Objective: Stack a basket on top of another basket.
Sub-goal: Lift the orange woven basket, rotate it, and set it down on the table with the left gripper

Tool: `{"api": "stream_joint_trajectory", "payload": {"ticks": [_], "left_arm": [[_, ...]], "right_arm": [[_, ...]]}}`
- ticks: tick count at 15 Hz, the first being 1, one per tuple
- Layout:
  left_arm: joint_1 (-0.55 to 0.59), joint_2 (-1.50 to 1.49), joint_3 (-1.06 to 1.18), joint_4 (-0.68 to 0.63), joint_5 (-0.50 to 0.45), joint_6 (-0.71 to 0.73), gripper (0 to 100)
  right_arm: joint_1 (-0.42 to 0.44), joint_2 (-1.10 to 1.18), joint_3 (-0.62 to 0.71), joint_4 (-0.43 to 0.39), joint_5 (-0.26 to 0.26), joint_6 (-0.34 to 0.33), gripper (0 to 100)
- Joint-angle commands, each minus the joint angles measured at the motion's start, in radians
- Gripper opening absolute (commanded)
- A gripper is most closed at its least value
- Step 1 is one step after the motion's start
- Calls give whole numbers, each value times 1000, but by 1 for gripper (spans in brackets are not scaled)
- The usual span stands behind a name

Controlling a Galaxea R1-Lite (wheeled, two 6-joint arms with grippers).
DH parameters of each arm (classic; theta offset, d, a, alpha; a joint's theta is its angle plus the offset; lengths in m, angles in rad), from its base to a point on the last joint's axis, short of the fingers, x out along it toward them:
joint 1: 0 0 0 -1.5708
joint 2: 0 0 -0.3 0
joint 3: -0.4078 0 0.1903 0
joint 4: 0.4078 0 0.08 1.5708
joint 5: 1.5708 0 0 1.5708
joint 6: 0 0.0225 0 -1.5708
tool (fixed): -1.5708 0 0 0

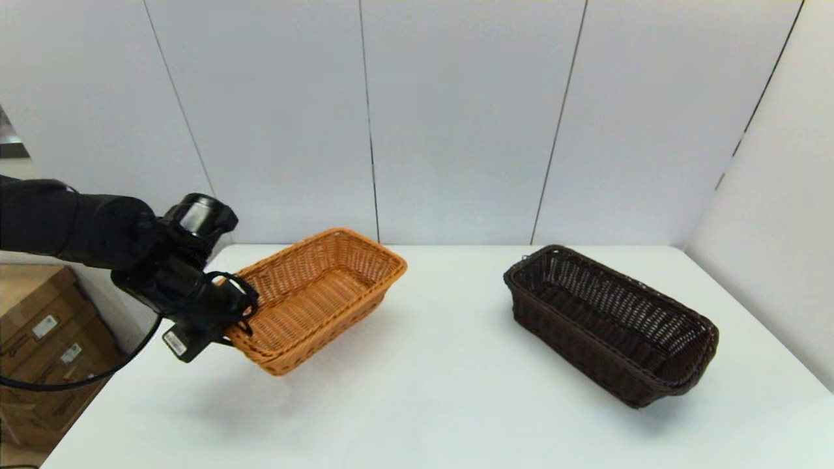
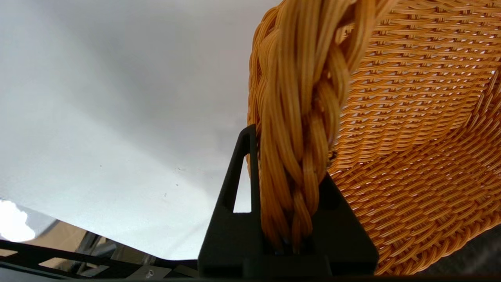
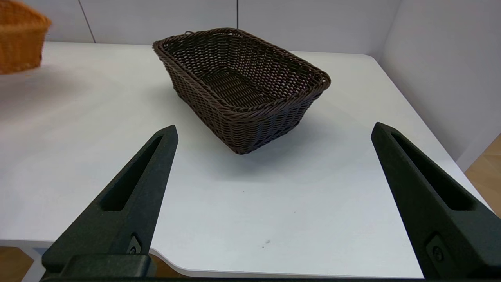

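Your white surface [image 1: 443, 391] holds the dark basket [image 1: 609, 322] at frame right. Your left end effector [image 1: 228, 319] grips the lifted orange basket [image 1: 319, 293], far left. Your right end effector [image 3: 274, 203] is spread wide.

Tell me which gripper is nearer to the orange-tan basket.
Left. The left gripper is shut on the orange-tan basket at its rim, holding it tilted. The right gripper is open, far off, facing the dark brown basket.

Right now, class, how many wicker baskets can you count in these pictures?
2. The orange-tan basket is lifted and tilted at the table's left, gripped by the left tool. The dark brown basket rests on the table's right.
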Motion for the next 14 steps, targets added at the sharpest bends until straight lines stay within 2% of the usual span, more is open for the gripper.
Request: {"api": "stream_joint_trajectory", "payload": {"ticks": [1,5,11,14], "left_arm": [[-24,-77,9,13,-80,94,0],[-119,-103,-2,82,-100,307,0],[-131,-108,-11,162,-104,698,0],[-134,-39,-58,156,-136,744,0]], "right_arm": [[0,1,0,0,0,-2,100],[0,1,0,0,2,-3,100],[0,1,0,0,2,-6,100],[0,1,0,0,3,-8,100]]}}
